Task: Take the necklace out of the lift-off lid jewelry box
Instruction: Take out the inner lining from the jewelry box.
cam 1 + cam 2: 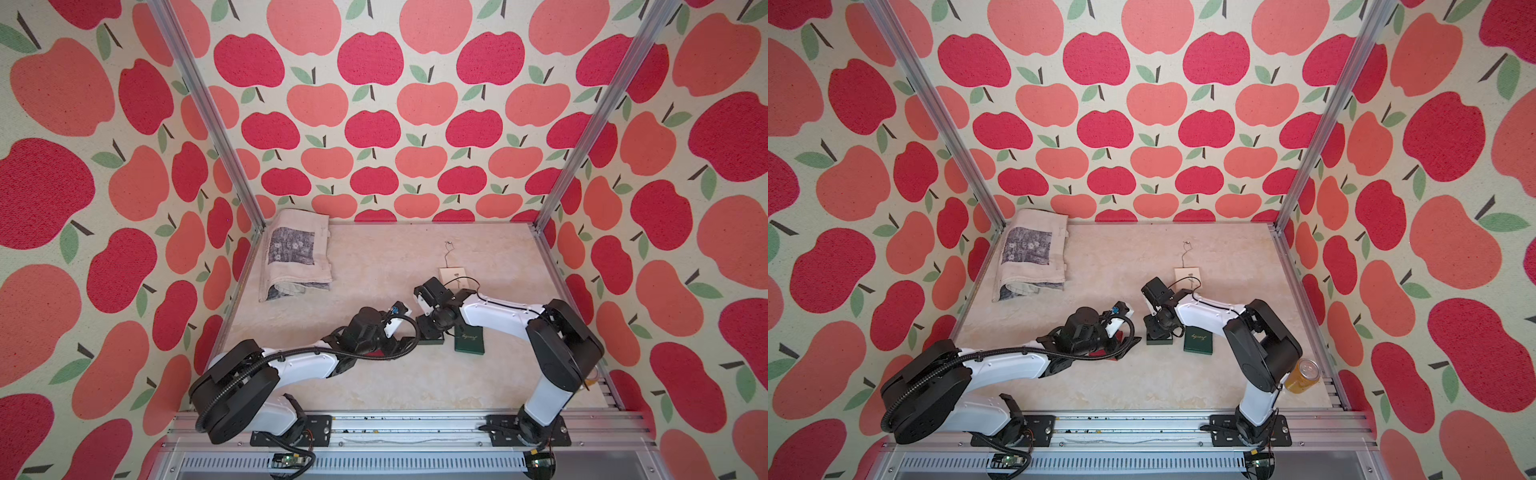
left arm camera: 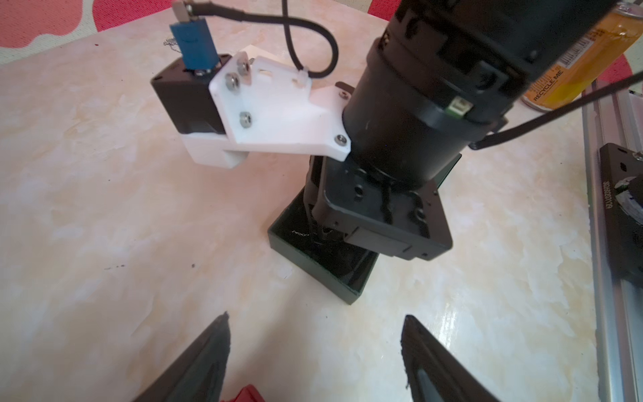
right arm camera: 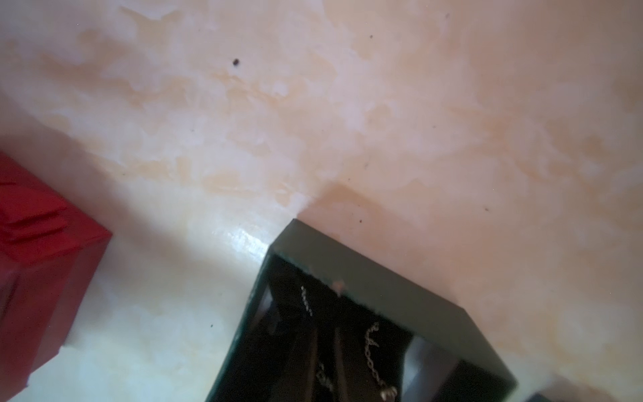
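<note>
Inside the jewelry box (image 3: 382, 289), the necklace (image 3: 374, 351) is seen lying loose, not yet lifted out. The lid (image 1: 469, 343) is already set down just beside the box. The right end effector (image 2: 317, 232) is sunk into the box, and it is nearly pressed together. The left end effector (image 2: 316, 316) is held spread near the box, empty.

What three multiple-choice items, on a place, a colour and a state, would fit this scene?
1. The lid of the jewelry box lies: A) on the box; B) on the table beside it; C) on the folded cloth.
2. The jewelry box is: A) dark green; B) blue; C) white.
3. The left fingers are: A) apart, empty; B) shut on the lid; C) shut on a can.
Key: B, it lies flat next to the open base; A, its wall shows dark green; A, bare table shows between them.
</note>
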Tool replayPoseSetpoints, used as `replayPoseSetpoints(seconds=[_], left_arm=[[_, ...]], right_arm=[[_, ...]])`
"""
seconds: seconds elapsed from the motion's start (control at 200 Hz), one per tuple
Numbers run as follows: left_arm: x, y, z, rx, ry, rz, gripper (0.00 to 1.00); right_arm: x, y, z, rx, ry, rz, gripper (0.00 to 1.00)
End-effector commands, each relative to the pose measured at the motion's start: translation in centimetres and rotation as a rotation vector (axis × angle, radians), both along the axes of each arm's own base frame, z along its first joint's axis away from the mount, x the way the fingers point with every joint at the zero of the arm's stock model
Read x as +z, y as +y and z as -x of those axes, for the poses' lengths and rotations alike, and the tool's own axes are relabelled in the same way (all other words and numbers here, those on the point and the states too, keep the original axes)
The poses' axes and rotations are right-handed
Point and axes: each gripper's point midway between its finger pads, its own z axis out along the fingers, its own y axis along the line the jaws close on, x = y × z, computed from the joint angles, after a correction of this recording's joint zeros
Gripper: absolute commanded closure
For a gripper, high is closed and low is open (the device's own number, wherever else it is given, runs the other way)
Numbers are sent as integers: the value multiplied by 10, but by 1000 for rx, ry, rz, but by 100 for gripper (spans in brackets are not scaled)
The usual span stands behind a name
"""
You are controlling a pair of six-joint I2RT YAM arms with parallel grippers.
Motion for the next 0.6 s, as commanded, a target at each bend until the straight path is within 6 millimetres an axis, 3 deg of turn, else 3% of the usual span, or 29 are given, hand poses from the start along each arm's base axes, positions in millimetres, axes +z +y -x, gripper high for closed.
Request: replayPoseSetpoints(seconds=[0.0,0.37,0.595], left_arm=[[11,-12,-9,-4,1,40,24],[7,-18,-14,-4,14,36,28],[18,-34,9,-164,2,85,28]], right_arm=[[14,-5,4,-2,-7,-23,89],[56,-13,6,-18,-76,-80,90],[77,-12,9,-19,-96,-130,90]])
